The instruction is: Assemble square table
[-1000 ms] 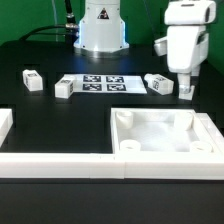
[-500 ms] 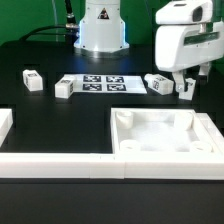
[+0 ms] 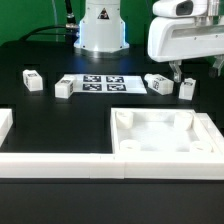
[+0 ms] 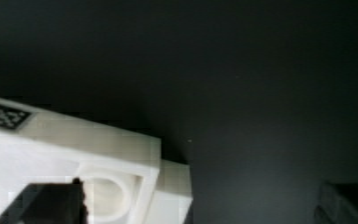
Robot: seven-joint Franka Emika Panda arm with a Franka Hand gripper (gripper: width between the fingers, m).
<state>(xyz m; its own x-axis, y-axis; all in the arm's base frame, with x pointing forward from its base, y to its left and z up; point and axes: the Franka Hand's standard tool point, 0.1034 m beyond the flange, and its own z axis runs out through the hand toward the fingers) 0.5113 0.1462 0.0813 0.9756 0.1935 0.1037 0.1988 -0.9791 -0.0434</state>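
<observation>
The square table's white tabletop (image 3: 165, 133) lies at the front on the exterior view's right, rim up, with round sockets in its corners. Two tagged white legs (image 3: 33, 80) (image 3: 66, 88) lie on the exterior view's left, and two more (image 3: 158, 84) (image 3: 187, 89) lie behind the tabletop. My gripper (image 3: 195, 68) hangs above those two right legs, touching nothing. In the wrist view a tabletop corner (image 4: 87, 150) with a socket (image 4: 119, 188) lies below my open gripper (image 4: 202, 210). Its dark fingertips (image 4: 51, 205) stand wide apart with nothing between them.
The marker board (image 3: 100, 83) lies flat between the two pairs of legs. A long white border bar (image 3: 55, 165) runs along the front, and another (image 3: 4, 125) stands at the exterior view's left edge. The robot's base (image 3: 100, 25) is at the back.
My gripper has risen from beside the rightmost leg and swung round, so the hand now looms larger at the top of the exterior view. Legs and tabletop have not moved.
</observation>
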